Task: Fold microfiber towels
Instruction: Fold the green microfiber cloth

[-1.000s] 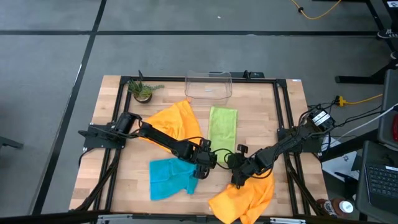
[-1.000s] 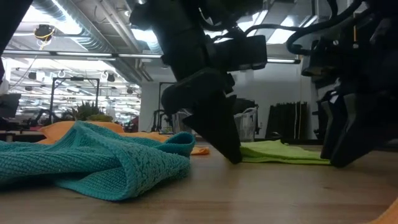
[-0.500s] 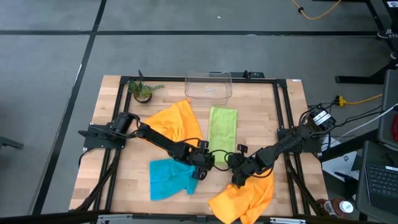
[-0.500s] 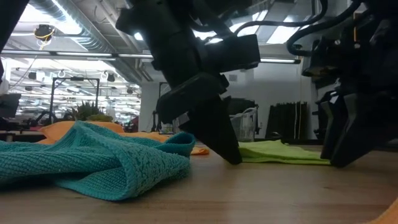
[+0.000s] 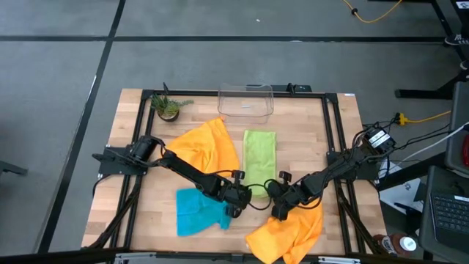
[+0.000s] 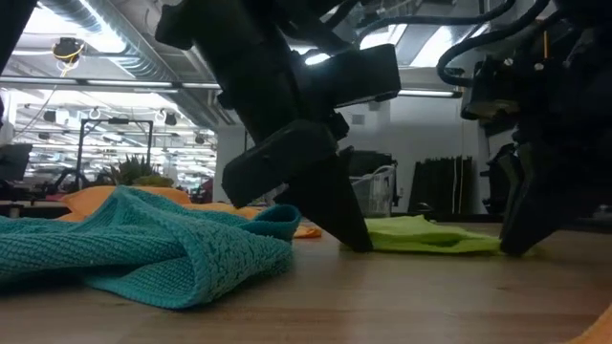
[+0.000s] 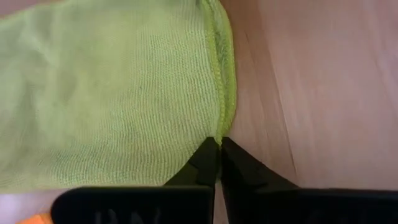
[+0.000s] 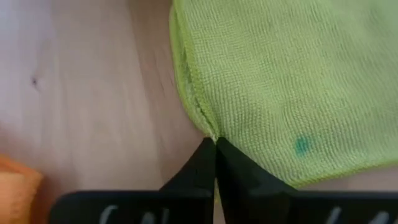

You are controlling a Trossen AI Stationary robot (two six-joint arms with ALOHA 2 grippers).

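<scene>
Pinching the near edge of the lime green microfiber towel point(image 5: 259, 152), lying flat mid-table with its long axis running away from the arms toward the clear plastic bin point(image 5: 245, 100) at the far side. Left gripper point(image 5: 238, 198) shut on the towel's near left corner, fingertips closed right at the hemmed edge in its wrist view point(image 7: 218, 149). Right gripper point(image 5: 277, 205) shut on the near right corner, tips meeting at the hem point(image 8: 214, 148). Both touching down at table level on either side of the green cloth in the low view point(image 6: 421, 233).

Key relation: towel stretching away from both grippers along its long axis, so folding likely calling for lifting the near edge and carrying it over toward the far edge, both arms moving together. Each arm equally near its own corner.

Teal blue microfiber towel point(image 5: 198, 210) lying crumpled just beside the left gripper; one orange microfiber towel point(image 5: 205, 146) lying left of the green one, another orange towel point(image 5: 286, 233) bunched at the near right edge, beside the right gripper. Green one already folded once lengthwise, judging by the looks.
</scene>
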